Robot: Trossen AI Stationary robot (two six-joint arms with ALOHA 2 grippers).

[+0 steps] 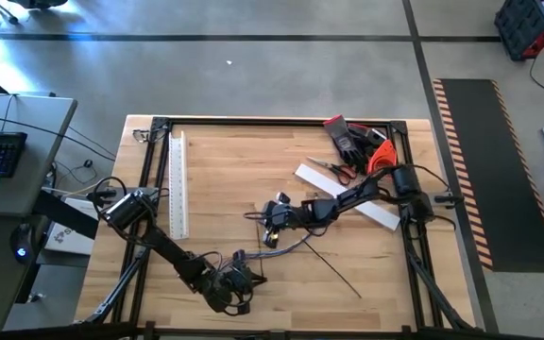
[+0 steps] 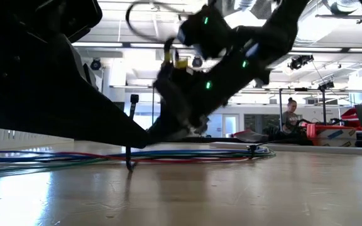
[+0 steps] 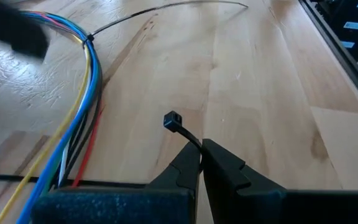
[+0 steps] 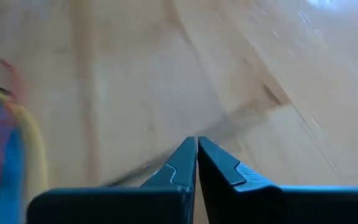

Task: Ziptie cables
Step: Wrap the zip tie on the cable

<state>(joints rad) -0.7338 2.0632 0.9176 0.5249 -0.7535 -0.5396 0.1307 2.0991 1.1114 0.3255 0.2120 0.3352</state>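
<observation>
The cables (image 3: 91,87), a bunch of blue, yellow, red and dark wires, lie on the wooden table and show as a low band in the low view (image 2: 187,154). One dark ziptie (image 3: 90,38) circles the bunch, and its long tail (image 3: 185,5) lies on the wood. My left gripper (image 3: 201,148) sits near the table's near edge (image 1: 248,277), beside the bunch, shut on a second ziptie. My right gripper (image 4: 196,142) hovers at mid-table (image 1: 270,231) just beside the cables (image 4: 8,162), with its fingers shut. My left gripper pinches a thin dark ziptie between its two fingertips, a short way below its square head (image 3: 171,119). The head end (image 2: 134,98) sticks out past the fingers and stands clear of the table. My right gripper: a blurred thin dark strip (image 4: 135,174) runs up to its fingertips; I cannot tell whether it touches it.
A white slotted duct (image 1: 178,184) lies along the table's left side. At the far right are a white bar (image 1: 352,196), scissors (image 1: 333,168), black and red gloves (image 1: 352,140) and an orange tool (image 1: 381,156). A black frame (image 1: 281,121) edges the table. A person sits in the room behind (image 2: 290,113).
</observation>
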